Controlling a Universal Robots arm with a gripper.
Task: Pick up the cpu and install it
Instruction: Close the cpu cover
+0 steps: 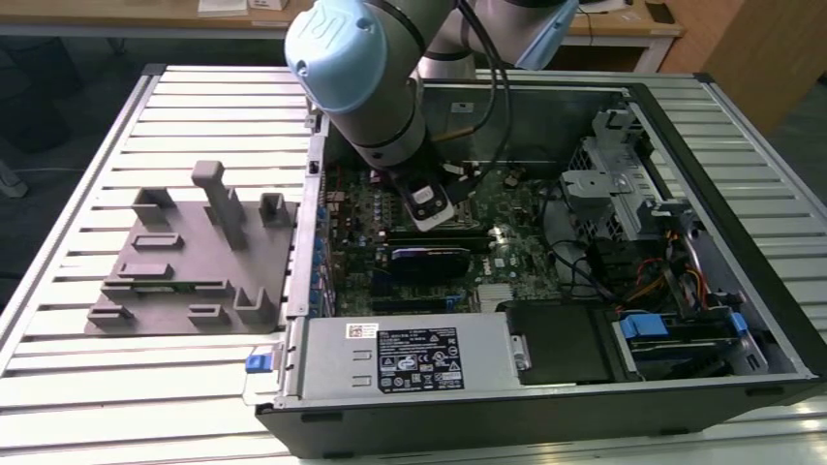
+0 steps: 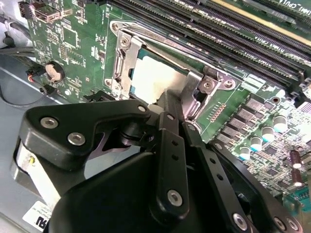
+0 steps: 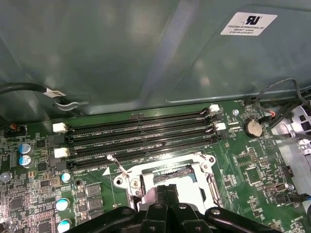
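The cpu (image 2: 148,80) shows in the second wrist view as a thin, flat square with a matt silvery-white metal top. It lies inside the socket frame (image 2: 121,53) on the green motherboard (image 2: 82,34). The gripper (image 2: 167,99) is set just over the chip's near edge. Its jaws appear drawn together, and nothing is seen pinched between them, though the black linkage covers the exact contact.

The chip is judged light and rigid but fragile (its underside contacts, and the socket's pins, would be harmed by any sideways scrape). It is best taken by two opposite edges and kept level, with little force. The smooth metal lid is likely to be slippery.

In the exterior view the gripper (image 1: 431,215) is down inside the open computer case (image 1: 723,174). A grey moulded fixture (image 1: 194,266) rests on the slatted table (image 1: 77,174) at the case's 9 o'clock. The labelled power supply (image 1: 413,354) sits at the gripper's 6 o'clock. In the first wrist view the bright stamped-steel frame (image 3: 206,167) is bordered by long black memory slots (image 3: 141,131), with a round coin cell (image 3: 252,127) near by.
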